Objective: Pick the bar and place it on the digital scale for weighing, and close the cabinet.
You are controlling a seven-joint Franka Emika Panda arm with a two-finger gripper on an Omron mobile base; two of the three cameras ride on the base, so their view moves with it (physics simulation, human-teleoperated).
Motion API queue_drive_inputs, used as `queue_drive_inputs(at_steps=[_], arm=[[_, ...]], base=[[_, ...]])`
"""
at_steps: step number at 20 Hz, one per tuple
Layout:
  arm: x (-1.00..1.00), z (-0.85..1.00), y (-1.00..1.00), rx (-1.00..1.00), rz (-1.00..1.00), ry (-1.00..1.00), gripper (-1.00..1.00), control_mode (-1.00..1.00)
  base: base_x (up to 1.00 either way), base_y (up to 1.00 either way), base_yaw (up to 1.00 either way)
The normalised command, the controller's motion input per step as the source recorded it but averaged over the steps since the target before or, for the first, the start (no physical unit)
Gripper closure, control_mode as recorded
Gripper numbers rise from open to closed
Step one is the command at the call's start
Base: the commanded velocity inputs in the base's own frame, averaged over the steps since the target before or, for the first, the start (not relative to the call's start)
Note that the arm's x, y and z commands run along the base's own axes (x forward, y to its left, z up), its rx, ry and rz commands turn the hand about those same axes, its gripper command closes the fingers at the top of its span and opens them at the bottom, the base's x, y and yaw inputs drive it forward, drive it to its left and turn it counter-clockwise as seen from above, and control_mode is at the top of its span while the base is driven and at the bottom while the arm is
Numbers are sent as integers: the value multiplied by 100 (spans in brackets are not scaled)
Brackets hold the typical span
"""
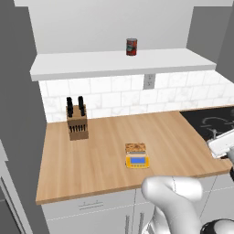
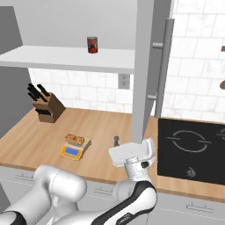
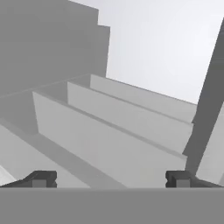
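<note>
On the wooden counter the bar lies on the digital scale. The cabinet door stands open; the gripper is empty, jaws wide.

Arm bent low, claw wide open, empty.

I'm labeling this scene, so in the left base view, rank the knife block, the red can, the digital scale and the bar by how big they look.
1. knife block, clearly largest.
2. digital scale.
3. red can and bar: too alike to rank, and the can stands farther back on the shelf.
</note>
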Motion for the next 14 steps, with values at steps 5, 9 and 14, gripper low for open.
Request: queue_drive_inputs(at_steps=[5, 9, 14], arm=[[0, 41, -80, 12, 0, 5, -100, -100], [0, 27, -89, 14, 0, 8, -100, -100], [0, 25, -83, 14, 1, 1, -100, -100]], base=[[0, 0, 0], [0, 0, 0], [0, 0, 0]])
